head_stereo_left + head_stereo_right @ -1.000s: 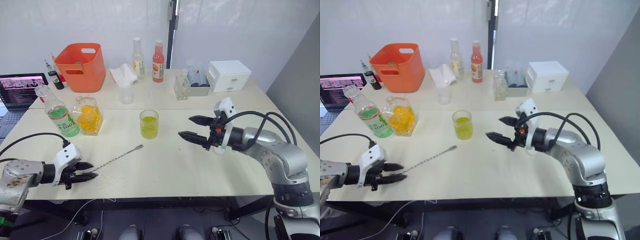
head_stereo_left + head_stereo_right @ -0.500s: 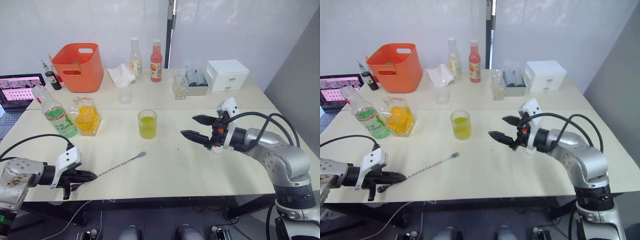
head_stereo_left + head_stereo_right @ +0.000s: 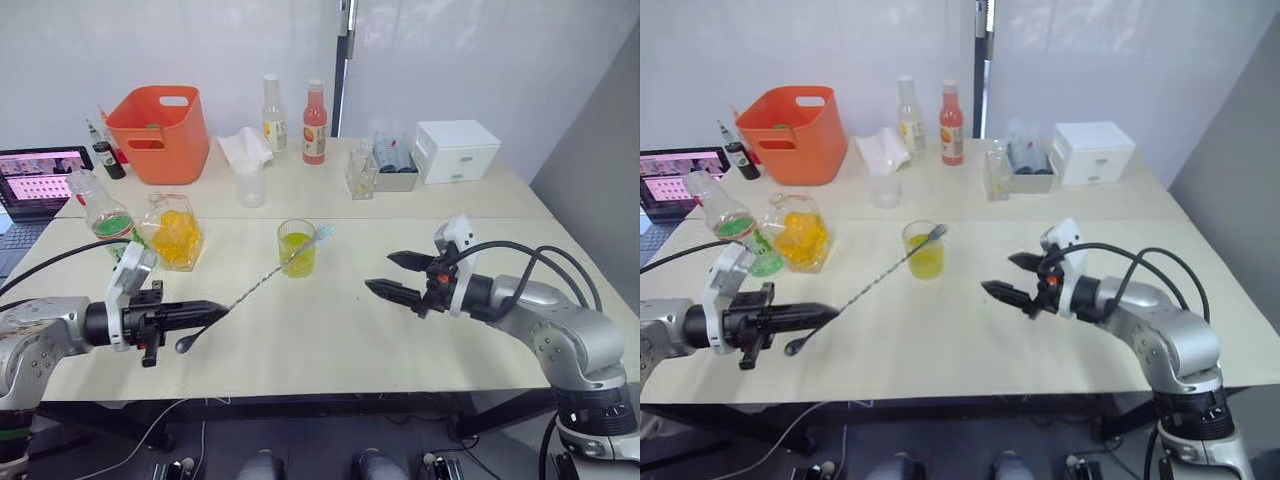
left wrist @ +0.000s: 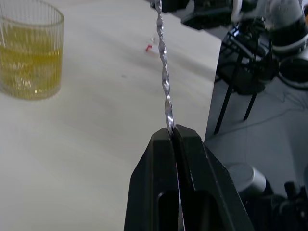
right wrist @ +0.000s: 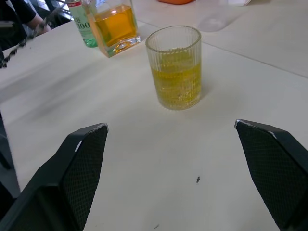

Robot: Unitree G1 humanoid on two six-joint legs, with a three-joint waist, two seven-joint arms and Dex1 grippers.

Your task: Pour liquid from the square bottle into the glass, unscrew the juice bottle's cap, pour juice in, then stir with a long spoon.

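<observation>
Well apart: glass [image 3: 297, 248], table edge [image 3: 300, 395].

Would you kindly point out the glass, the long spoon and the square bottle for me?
the glass [image 3: 297, 250], left eye view, on its side wall.
the long spoon [image 3: 262, 282], left eye view, on the middle of its shaft.
the square bottle [image 3: 175, 233], left eye view, on its liquid-filled body.

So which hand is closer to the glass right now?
Right, narrowly. The right hand hovers open just beside the glass; the left hand sits farther back, shut on the long spoon, whose tip is clear of the rim.
</observation>
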